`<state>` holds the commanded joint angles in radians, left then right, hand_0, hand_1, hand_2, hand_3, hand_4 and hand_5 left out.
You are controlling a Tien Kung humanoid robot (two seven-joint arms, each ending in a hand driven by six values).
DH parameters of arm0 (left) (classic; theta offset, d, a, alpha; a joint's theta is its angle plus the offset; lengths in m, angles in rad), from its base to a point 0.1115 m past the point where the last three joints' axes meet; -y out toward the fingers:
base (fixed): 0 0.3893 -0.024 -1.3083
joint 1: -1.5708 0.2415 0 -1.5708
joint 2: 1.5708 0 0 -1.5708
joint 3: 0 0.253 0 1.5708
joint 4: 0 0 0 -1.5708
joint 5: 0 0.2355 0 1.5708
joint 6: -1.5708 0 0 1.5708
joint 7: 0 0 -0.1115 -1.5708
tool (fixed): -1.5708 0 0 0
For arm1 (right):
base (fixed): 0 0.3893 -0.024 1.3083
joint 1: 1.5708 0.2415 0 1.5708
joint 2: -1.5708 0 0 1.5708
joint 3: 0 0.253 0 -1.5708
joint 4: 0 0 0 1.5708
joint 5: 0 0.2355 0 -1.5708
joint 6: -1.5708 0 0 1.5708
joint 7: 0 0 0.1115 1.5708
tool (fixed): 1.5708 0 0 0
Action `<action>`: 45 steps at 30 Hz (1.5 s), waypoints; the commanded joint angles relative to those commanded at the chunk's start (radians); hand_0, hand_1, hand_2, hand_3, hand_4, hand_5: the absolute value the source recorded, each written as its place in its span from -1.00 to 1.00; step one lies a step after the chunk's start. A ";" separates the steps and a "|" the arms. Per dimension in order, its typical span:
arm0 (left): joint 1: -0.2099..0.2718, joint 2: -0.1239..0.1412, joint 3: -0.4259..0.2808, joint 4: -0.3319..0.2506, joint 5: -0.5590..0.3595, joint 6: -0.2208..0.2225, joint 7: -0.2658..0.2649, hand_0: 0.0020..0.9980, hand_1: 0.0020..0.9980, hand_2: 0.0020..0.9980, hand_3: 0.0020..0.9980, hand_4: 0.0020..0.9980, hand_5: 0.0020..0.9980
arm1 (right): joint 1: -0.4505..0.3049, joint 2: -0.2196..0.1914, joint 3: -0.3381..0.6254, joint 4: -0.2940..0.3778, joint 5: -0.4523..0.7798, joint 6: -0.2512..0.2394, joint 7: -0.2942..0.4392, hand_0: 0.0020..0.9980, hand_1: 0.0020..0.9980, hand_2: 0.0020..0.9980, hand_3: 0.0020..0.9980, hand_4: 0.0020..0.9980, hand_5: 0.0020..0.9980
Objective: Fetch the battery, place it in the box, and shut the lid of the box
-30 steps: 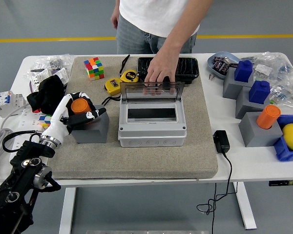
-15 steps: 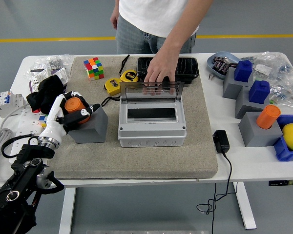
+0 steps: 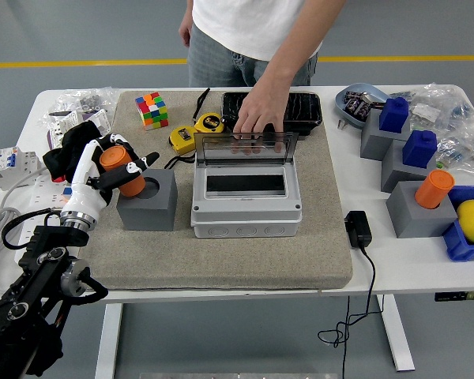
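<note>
1 robot hand, the left hand (image 3: 103, 178), sits at the left of the frame with its white and black fingers (image 3: 120, 178) curled around an orange cylindrical battery (image 3: 120, 169), which tilts just above and to the left of the round socket in a grey block (image 3: 150, 204). The battery looks clear of the socket, though this is hard to confirm. It appears rigid, smooth and fairly light, so a wrap around its middle seems the safest hold; its slick round side could roll or slip under a loose grip. To the right, at the centre, stands the grey box (image 3: 246, 207), its clear lid (image 3: 245, 148) raised upright at the back. A person's hand (image 3: 257, 118) rests on the lid's top edge. At the right of the frame, 1 similar orange cylinder (image 3: 434, 189) stands in another grey block. No right robot hand is visible.
</note>
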<state>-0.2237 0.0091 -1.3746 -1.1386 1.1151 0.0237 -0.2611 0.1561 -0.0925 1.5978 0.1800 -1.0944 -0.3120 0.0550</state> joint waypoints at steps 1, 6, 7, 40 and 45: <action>0.000 0.000 0.001 -0.005 0.001 0.001 0.001 -0.93 -1.00 -1.00 -1.00 1.00 -0.69 | 0.000 0.000 -0.001 0.000 0.001 0.000 0.001 0.71 0.62 0.52 0.58 1.00 1.00; -0.002 0.001 0.008 -0.051 0.023 0.016 0.008 -0.93 -1.00 -1.00 -1.00 1.00 -0.66 | -0.004 0.002 0.010 0.000 -0.011 0.000 -0.003 0.71 0.62 0.52 0.58 1.00 1.00; -0.004 0.001 0.007 -0.060 0.037 0.017 0.012 -0.93 -1.00 -1.00 -1.00 1.00 -0.66 | -0.004 0.002 0.017 0.000 -0.017 -0.001 -0.005 0.71 0.62 0.52 0.58 1.00 1.00; -0.162 0.098 0.373 -0.146 0.695 0.088 0.060 -0.92 -1.00 -1.00 -1.00 1.00 -0.06 | 0.020 -0.015 0.037 0.000 -0.031 -0.003 -0.007 0.71 0.62 0.52 0.58 1.00 1.00; -0.195 0.087 0.424 -0.105 0.702 0.084 0.067 -0.92 -1.00 -1.00 -1.00 1.00 0.16 | 0.025 -0.016 0.034 0.000 -0.029 -0.003 -0.006 0.72 0.62 0.52 0.58 1.00 1.00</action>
<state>-0.4183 0.0956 -0.9506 -1.2439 1.8175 0.1077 -0.1945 0.1807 -0.1081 1.6322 0.1800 -1.1234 -0.3154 0.0491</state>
